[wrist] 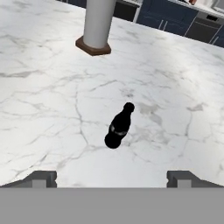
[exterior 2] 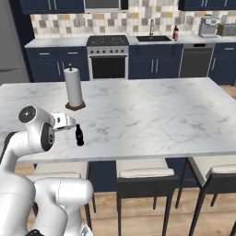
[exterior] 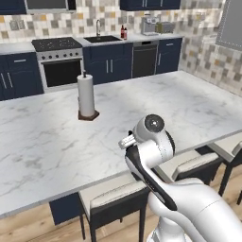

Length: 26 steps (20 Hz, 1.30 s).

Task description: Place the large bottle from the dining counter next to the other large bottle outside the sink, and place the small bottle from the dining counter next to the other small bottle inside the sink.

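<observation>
A small black bottle (exterior 2: pixel 79 135) (wrist: pixel 119 126) stands upright on the white marble dining counter (exterior 2: pixel 152 115) near its front edge. My gripper (wrist: pixel 112 178) hovers above and just short of it, open, with nothing between the fingers; the bottle sits centred ahead of the two fingertips. In the right base view the hand (exterior 2: pixel 64 122) is just left of the bottle. Across the kitchen, the sink (exterior: pixel 101 39) (exterior 2: pixel 153 38) is set in the back counter, and a reddish bottle (exterior: pixel 123 32) (exterior 2: pixel 175 32) stands outside it on its right.
A paper towel roll on a brown stand (exterior: pixel 86 97) (exterior 2: pixel 73 88) (wrist: pixel 98 22) rises on the counter behind the bottle. Stools (exterior: pixel 118 194) (exterior 2: pixel 140 173) line the counter's near side. A stove (exterior: pixel 56 45) sits left of the sink.
</observation>
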Available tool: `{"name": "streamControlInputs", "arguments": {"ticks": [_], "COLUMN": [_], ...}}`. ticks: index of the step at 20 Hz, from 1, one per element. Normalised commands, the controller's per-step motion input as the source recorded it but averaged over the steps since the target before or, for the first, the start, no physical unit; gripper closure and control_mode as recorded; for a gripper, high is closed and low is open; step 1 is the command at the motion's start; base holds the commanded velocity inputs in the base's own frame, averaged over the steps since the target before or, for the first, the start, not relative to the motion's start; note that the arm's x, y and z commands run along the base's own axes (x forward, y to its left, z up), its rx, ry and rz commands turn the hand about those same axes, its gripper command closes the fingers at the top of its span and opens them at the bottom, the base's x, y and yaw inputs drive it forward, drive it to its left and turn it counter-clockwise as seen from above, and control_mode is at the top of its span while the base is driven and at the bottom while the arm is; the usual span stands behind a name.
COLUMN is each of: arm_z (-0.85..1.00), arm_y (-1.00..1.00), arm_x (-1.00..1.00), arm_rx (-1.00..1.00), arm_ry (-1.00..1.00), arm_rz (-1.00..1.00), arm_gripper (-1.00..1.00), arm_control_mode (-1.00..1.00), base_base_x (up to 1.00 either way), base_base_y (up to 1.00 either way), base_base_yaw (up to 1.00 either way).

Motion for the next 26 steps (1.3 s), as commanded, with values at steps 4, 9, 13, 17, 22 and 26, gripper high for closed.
{"name": "streamControlInputs", "arguments": {"ticks": [4,9,13,17,22,26], "arm_z": [0.0,0.0,0.0,0.0,0.0,0.0], "arm_y": [0.0,0.0,0.0,0.0,0.0,0.0], "arm_x": [0.0,0.0,0.0,0.0,0.0,0.0], "arm_rx": [0.0,0.0,0.0,0.0,0.0,0.0], "arm_ry": [0.0,0.0,0.0,0.0,0.0,0.0], "arm_rz": [0.0,0.0,0.0,0.0,0.0,0.0], "arm_gripper": [-1.0,-1.0,-1.0,-1.0,-1.0,-1.0], "arm_control_mode": [1.0,1.0,1.0,1.0,1.0,-1.0], "base_base_x": [0.2,0.0,0.0,0.0,0.0,0.0], "base_base_y": [0.0,0.0,0.0,0.0,0.0,0.0], "base_base_yaw": [0.0,0.0,0.0,0.0,0.0,0.0]}}
